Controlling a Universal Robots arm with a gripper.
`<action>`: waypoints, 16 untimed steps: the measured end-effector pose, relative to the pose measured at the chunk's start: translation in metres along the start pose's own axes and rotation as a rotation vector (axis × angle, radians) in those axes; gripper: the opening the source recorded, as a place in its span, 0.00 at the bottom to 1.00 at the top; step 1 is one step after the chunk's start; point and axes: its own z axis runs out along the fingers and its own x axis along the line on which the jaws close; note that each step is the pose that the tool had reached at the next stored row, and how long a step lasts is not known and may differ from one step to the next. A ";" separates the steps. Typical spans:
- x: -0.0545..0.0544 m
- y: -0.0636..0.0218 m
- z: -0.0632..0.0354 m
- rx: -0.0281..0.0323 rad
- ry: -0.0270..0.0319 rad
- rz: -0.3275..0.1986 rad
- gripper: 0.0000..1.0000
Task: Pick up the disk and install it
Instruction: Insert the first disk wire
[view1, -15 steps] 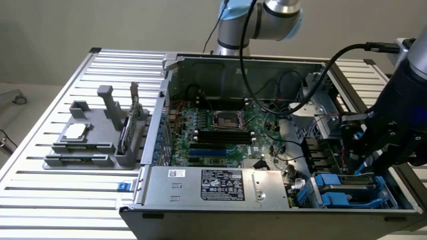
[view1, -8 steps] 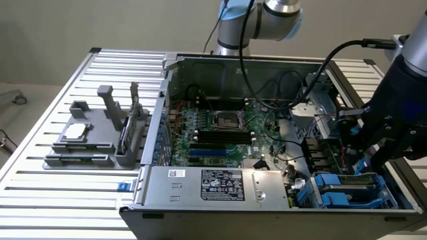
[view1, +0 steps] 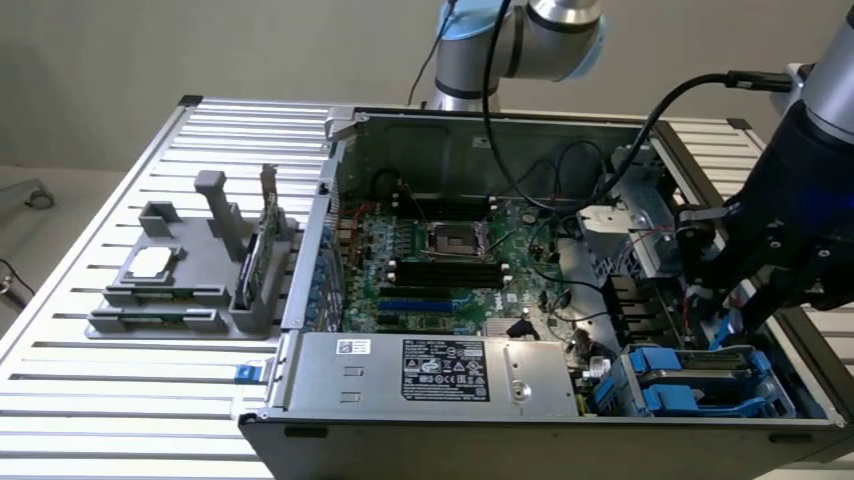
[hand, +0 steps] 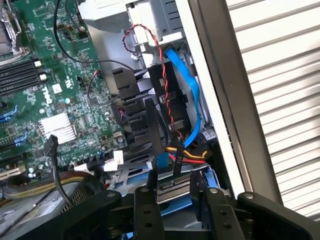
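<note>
The disk (hand: 174, 186) shows its silver-grey end with a connector strip and a blue plastic carrier around it. My gripper (hand: 178, 194) has a black finger (hand: 146, 207) on each side of it, part open above the carrier. In the exterior view the gripper (view1: 737, 325) hangs low over the drive bay in the near corner of the open computer case, at that view's right. Below it there, the disk (view1: 694, 368) lies roughly flat among blue carrier parts. The gripper hides part of the disk.
A blue data cable (hand: 192, 95) and red-black twisted wires (hand: 167, 85) run just beyond the disk. The motherboard (view1: 441, 250) fills the case floor. The grey power-supply box (view1: 441, 375) lies along the near wall. A grey fixture (view1: 187, 285) stands on the slatted table (view1: 134, 400).
</note>
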 end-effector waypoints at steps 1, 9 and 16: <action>-0.001 0.0014 0.0001 0.0010 -0.0003 0.002 0.39; -0.003 0.0025 0.0019 0.0122 -0.0033 0.080 0.39; 0.001 0.0036 0.0030 0.0174 -0.0046 0.130 0.39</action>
